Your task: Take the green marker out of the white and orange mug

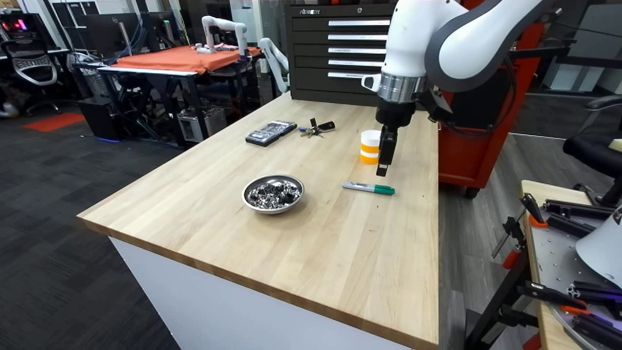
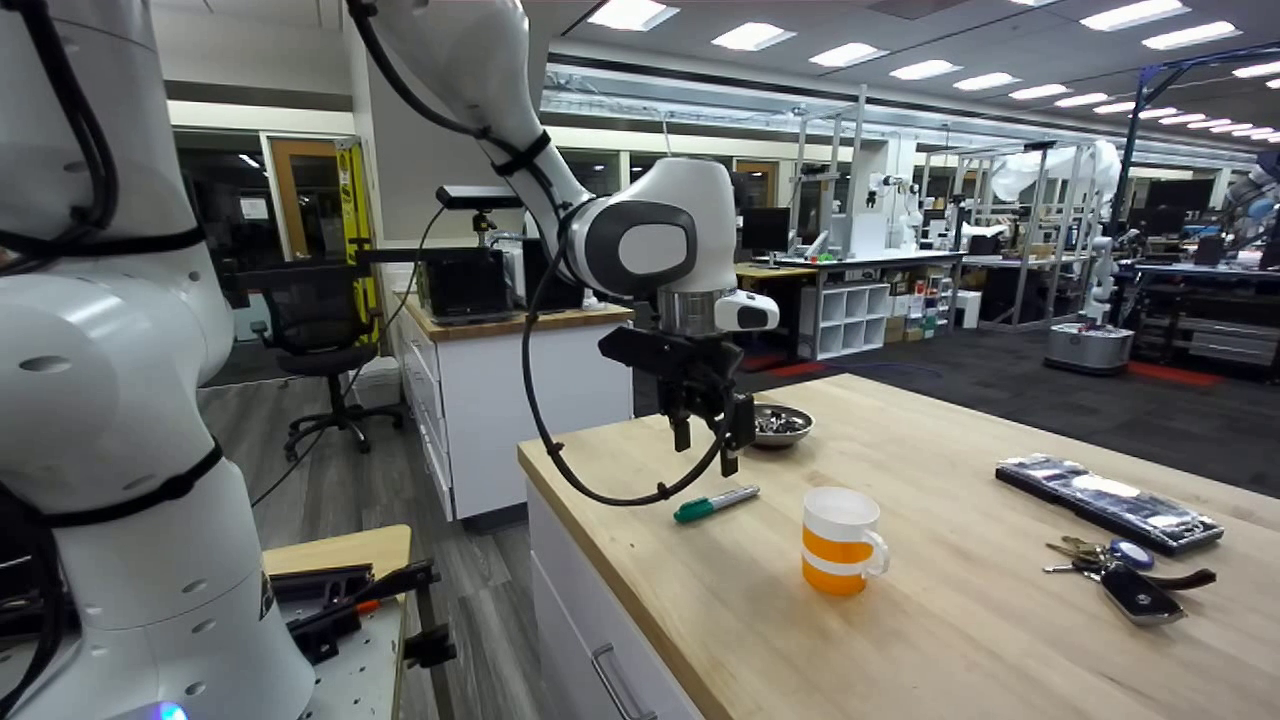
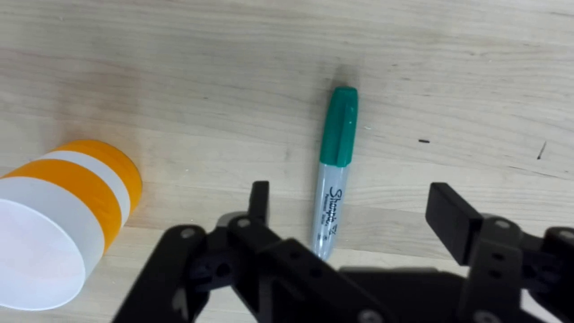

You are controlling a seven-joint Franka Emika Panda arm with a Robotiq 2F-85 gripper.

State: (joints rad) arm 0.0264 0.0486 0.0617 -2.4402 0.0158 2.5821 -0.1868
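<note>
Evidently the green marker (image 3: 335, 166) needs no pulling out: it lies flat on the desk (image 1: 335, 272), outside the white and orange mug (image 2: 838, 545) and apart from it. The jaws hang above it, set wide and holding nothing; in the wrist view they stand to either side of the pale barrel (image 3: 331, 206), touching neither flank. That straddling pose would suit letting the marker go as well as picking it up; since the marker is out, I judge the release likelier (a lean, no more), with a straight lift the safest move next, as a sideways swing could knock the mug. The mug stands upright near the marker, its handle (image 2: 881, 556) turned away from it, and nothing pokes out of the top; presumably it stands so to serve as a holder. The other things lie well apart from the marker, perhaps to leave working room. Counting up, there is one marker, one mug and one pair of jaws; then one metal bowl (image 1: 272, 211) of small shiny pieces (image 1: 275, 195), too many and too jumbled to number, one flat dark case (image 1: 270, 132), and one bunch of keys (image 1: 317, 129) with a single black fob (image 2: 1143, 600) and a few keys whose exact count I cannot make out.
</note>
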